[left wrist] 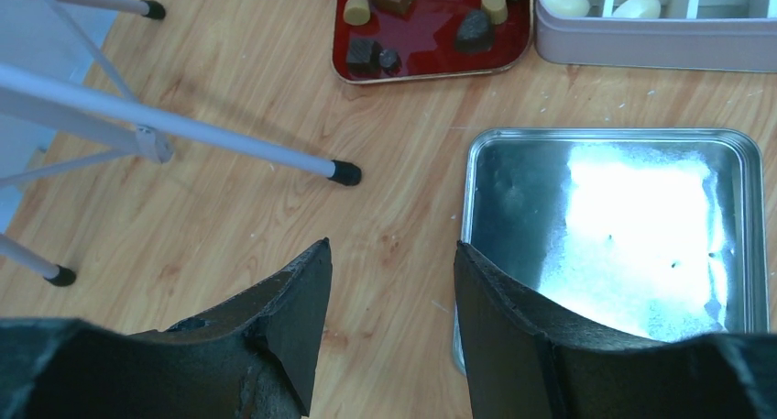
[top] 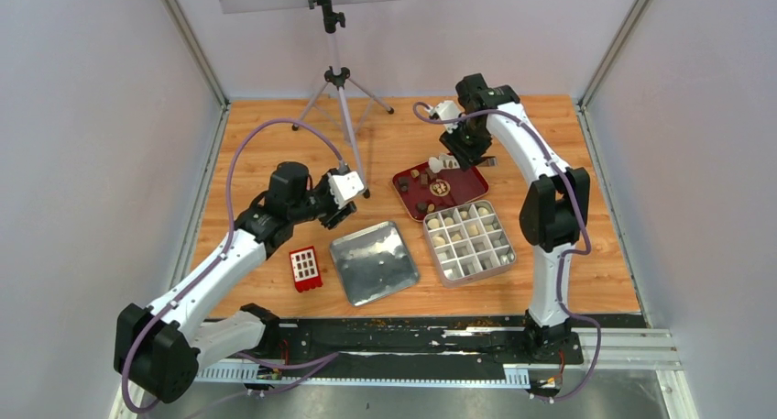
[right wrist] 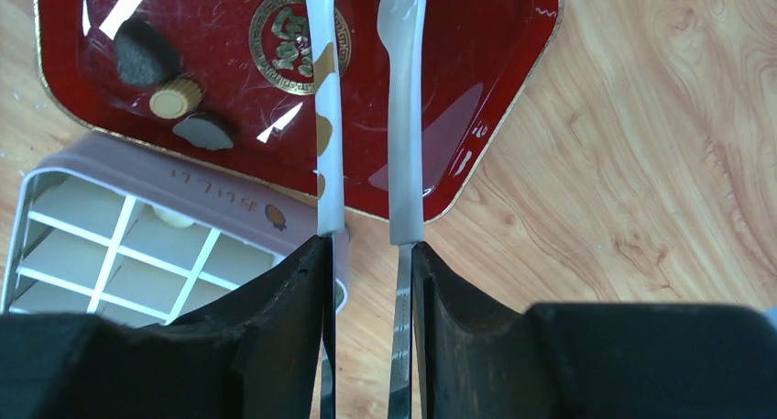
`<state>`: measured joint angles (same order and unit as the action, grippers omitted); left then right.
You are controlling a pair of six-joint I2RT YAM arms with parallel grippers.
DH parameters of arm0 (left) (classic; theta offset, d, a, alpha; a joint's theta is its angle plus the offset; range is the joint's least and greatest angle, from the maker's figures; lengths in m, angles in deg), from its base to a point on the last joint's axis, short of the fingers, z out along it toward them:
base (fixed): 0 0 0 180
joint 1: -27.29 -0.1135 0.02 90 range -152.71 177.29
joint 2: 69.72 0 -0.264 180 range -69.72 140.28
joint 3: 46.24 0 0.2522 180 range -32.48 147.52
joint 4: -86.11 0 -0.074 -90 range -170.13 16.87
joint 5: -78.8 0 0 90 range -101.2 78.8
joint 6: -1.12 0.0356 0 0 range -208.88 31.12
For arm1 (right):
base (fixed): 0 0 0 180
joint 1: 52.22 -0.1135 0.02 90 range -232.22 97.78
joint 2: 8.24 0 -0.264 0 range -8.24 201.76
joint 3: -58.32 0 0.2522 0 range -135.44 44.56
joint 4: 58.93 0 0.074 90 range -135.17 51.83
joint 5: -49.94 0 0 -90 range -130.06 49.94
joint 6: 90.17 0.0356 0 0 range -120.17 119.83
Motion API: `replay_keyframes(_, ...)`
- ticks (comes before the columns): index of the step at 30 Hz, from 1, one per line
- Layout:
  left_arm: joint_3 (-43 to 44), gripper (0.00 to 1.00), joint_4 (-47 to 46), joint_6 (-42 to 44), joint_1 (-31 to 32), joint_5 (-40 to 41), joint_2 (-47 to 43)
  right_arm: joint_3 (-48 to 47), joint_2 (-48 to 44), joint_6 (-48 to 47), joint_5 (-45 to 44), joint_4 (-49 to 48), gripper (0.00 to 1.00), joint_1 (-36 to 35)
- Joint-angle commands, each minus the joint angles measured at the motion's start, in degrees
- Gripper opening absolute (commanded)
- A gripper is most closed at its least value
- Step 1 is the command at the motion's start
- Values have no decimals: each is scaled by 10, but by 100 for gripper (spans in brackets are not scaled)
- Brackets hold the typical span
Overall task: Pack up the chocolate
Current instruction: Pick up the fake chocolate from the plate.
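Your right pincer (right wrist: pixel 366 247) hangs over the red tray (right wrist: pixel 476 61), clamped on a pair of white-tipped tongs (right wrist: pixel 404 116). The two tong arms run side by side out over the tray's gold emblem, with a narrow gap between them. Their tips lie beyond the top edge of the right wrist view, so you cannot tell whether they grip anything.

Part of the chocolate (right wrist: pixel 145 54) lies loose on the tray: dark lumps and a round cream piece at its left end, as the right wrist camera shows it. The rest sits in the cells of the compartment box (right wrist: pixel 183 182), which is just beside the tray on the side nearer the arm bases. Several cells hold cream pieces.

Your left pincer (left wrist: pixel 392 254) stands wide with nothing between its fingers. It hovers above the table (top: pixel 403 135), well to the left of the tray. A shiny tin lid (top: pixel 374 261) lies flat, nearer the arm bases than the tray and to its left. A red block with white squares (top: pixel 305 268) is farther left again. A tripod (top: pixel 339 80) stands beyond the tray, to its left.
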<state>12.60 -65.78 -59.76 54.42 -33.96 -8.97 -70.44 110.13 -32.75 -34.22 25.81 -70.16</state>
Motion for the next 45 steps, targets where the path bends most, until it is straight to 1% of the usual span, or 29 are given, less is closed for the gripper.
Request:
replay_keyframes(1,-11,60,-12,-22,-17,-6,-21,-49,22,21,-16,-14,38,-7)
replay_keyframes(9,-21,60,-22,-26,-20,-12,-21,-47,40,23,-23,-15,41,-30)
replay_keyframes(17,-23,61,-24,-29,-20,-13,-18,-29,42,25,-30,-13,41,-33)
replay_keyframes(20,-24,61,-26,-30,-20,-13,-18,-21,45,23,-46,-12,41,-34)
replay_keyframes(24,-26,61,-26,-29,-20,-14,-19,-7,45,21,-90,-13,40,-35)
replay_keyframes(32,-37,61,-36,-36,-20,-16,-26,19,32,16,-77,-3,38,-41)
replay_keyframes(36,-41,61,-39,-38,-20,-18,-29,20,35,13,-85,-2,35,-49)
replay_keyframes(41,-43,62,-36,-37,-20,-17,-33,15,36,5,-112,-5,25,-50)
replay_keyframes(45,-44,62,-37,-35,-20,-18,-34,29,-9,-2,-124,-6,20,-49)
